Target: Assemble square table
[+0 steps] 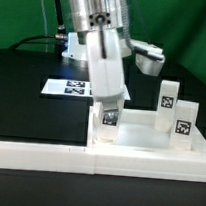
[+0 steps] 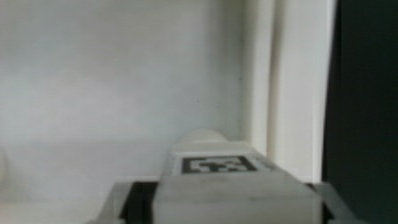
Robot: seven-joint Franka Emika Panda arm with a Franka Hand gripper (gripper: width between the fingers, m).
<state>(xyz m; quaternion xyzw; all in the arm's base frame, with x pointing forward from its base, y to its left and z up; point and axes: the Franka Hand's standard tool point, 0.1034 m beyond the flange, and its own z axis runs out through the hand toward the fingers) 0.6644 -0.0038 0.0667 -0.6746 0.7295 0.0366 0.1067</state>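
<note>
Gripper [image 1: 111, 104] stands low over the near corner of the square tabletop [image 1: 138, 136], its fingers closed on a short white leg [image 1: 110, 118] that shows a black-and-white tag on its face; the wrist view confirms the clamp, with the leg [image 2: 217, 165] held between the two dark pads [image 2: 128, 200] and the pale slab [image 2: 107, 90] filling the scene behind it. That tabletop lies flat on the black desk [image 1: 22, 85], close against the long white barrier wall [image 1: 96, 163] along the front edge, and the held leg sits at or just above the slab's corner on the exterior view's left; whether it touches the surface cannot be told. Two more legs [image 1: 177, 109] stand upright on the far side of the slab, toward the exterior view's right, one just behind the other. The marker board [image 1: 70, 87] lies apart on the desk, behind the arm. All these parts look like hard, stiff, light plastic, so nothing should bend or crush under a firm squeeze, but the smooth faces are probably slippery and a small block could twist in the pads if pushed off-axis. Holding the leg across its flat opposing sides, near the upper half, seems best, leaving the lower end free to meet the slab.
</note>
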